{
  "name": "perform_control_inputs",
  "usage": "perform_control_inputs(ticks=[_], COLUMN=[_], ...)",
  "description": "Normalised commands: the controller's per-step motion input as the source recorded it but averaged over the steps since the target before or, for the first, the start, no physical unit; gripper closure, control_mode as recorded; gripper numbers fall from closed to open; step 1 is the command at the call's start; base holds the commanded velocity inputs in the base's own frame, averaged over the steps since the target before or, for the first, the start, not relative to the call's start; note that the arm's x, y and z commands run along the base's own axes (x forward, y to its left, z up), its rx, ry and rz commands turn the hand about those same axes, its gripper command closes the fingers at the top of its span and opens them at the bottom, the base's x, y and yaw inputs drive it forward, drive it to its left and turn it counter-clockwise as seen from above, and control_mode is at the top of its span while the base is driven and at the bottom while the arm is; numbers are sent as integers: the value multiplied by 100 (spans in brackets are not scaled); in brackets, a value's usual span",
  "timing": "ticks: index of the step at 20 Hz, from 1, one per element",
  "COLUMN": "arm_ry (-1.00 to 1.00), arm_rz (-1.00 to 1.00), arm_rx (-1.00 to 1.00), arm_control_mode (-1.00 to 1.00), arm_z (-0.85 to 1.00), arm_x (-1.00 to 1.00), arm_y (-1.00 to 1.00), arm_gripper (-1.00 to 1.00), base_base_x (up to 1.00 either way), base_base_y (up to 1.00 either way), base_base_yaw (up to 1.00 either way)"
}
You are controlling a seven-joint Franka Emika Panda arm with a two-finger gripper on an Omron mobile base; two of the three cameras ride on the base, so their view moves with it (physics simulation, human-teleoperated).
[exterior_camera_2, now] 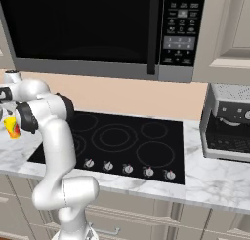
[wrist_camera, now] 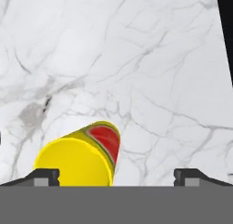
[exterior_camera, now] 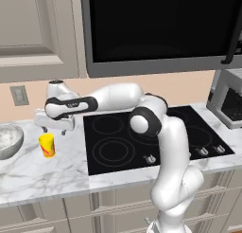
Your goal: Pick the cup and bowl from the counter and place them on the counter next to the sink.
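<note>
The small yellow cup [exterior_camera: 47,145] with a red-orange patch stands upright on the white marble counter [exterior_camera: 42,175], left of the cooktop. My gripper [exterior_camera: 54,130] hangs open just above it and slightly to its right, pointing down. In the hand view the cup [wrist_camera: 82,159] sits low and left, close to the left fingertip [wrist_camera: 45,176], while my gripper [wrist_camera: 117,177] holds nothing. The right base view has the cup [exterior_camera_2: 11,127] at its far left edge. The grey-white bowl [exterior_camera: 7,141] rests on the counter left of the cup. The sink is out of view.
A black glass cooktop [exterior_camera: 151,137] with front knobs lies right of the cup. A microwave [exterior_camera_2: 107,29] hangs above it. A silver appliance [exterior_camera_2: 229,127] stands on the counter at the far right. An outlet [exterior_camera: 19,95] is on the back wall.
</note>
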Motion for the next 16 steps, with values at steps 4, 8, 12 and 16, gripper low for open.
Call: perform_control_inputs(ticks=[4, 8, 12, 16], arm_ry=[0, 0, 0, 0], arm_rz=[0, 0, 0, 0], arm_rx=[0, 0, 0, 0], arm_control_mode=[-100, -100, -100, -100], arm_z=[-20, -24, -23, -28], arm_x=[0, 0, 0, 0], arm_y=[3, 11, 0, 0], arm_gripper=[-100, -100, -100, -100], base_base_x=[0, 0, 0, 0], base_base_y=[0, 0, 0, 0], base_base_yaw=[0, 0, 0, 0])
